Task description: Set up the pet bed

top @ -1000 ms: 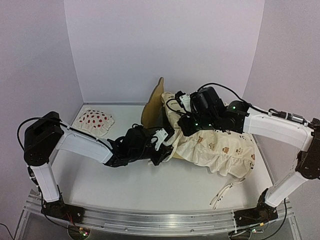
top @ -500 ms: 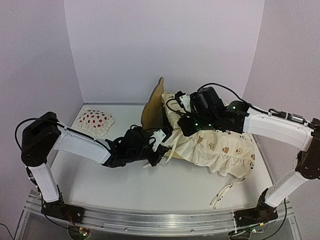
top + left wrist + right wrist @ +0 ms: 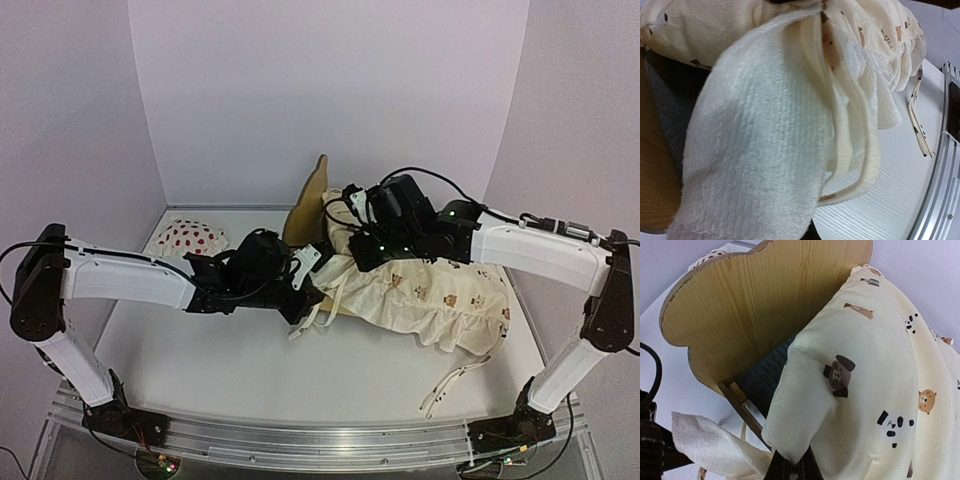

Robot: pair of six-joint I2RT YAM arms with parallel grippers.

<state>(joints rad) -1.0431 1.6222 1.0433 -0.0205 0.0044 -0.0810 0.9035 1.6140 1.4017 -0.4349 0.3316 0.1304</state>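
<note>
**At the back of the worktop (image 3: 250, 370): gripping the cover (image 3: 440, 295) at one end**

Pinching the cover's white towelling underside in closed left fingers (image 3: 298, 298) and a printed corner in closed right fingers (image 3: 790, 467), apparently spreading it over the pet bed (image 3: 765, 305) sitting mid-worktop, headboard upright, half buried. Leaving the strawberry pillow (image 3: 190, 238) far left. Minding loose ties (image 3: 452, 383), likely snagging.

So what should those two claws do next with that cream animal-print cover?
Probably draw the cream animal-print ruffled cover toward the scalloped plywood headboard. The left claw is shut on its white towelling underside, the right claw on a printed corner, and grey felt base shows beside the headboard.
</note>
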